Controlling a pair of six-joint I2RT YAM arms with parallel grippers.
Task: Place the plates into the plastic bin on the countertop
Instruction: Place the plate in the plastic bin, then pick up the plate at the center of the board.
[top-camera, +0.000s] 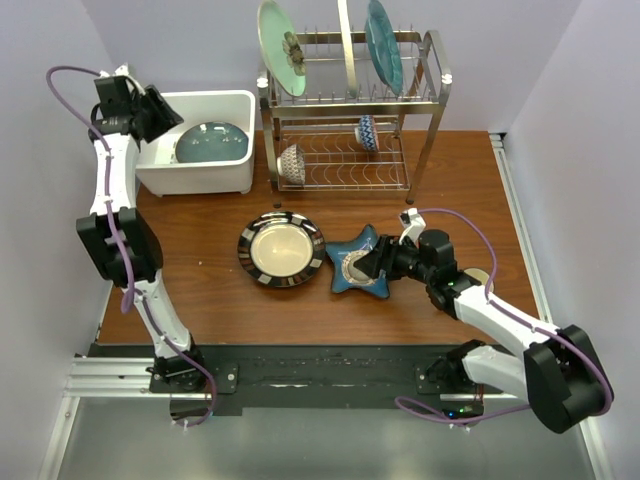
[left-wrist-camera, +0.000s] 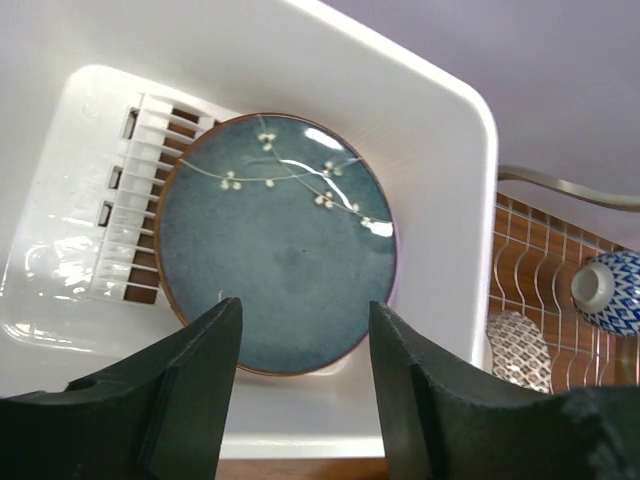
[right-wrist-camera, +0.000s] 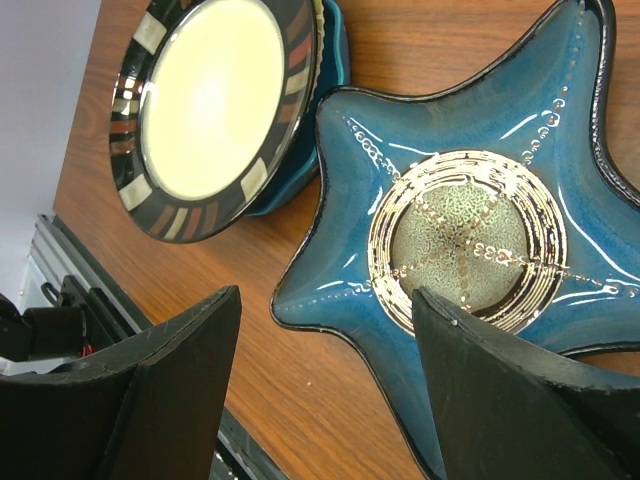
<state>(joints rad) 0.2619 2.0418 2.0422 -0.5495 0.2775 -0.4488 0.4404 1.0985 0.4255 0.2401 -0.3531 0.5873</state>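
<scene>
The white plastic bin (top-camera: 197, 181) stands at the table's back left, and a teal plate with white blossoms (top-camera: 212, 143) (left-wrist-camera: 275, 243) lies flat inside it. My left gripper (top-camera: 165, 115) (left-wrist-camera: 305, 310) hovers over the bin's near-left side, open and holding nothing. In the middle of the table a black-striped plate with a cream centre (top-camera: 281, 249) (right-wrist-camera: 215, 105) rests on another teal plate (right-wrist-camera: 335, 60). To its right lies the dark blue star-shaped plate (top-camera: 362, 262) (right-wrist-camera: 470, 235). My right gripper (top-camera: 372, 262) (right-wrist-camera: 328, 295) is open, its fingers over the star.
A two-tier steel wire rack (top-camera: 350, 130) stands right of the bin. Its top tier holds a pale green flower plate (top-camera: 280, 45), an edge-on plate (top-camera: 346, 45) and a teal plate (top-camera: 384, 42). Two patterned bowls (top-camera: 292, 163) (top-camera: 367, 131) sit on its lower tier.
</scene>
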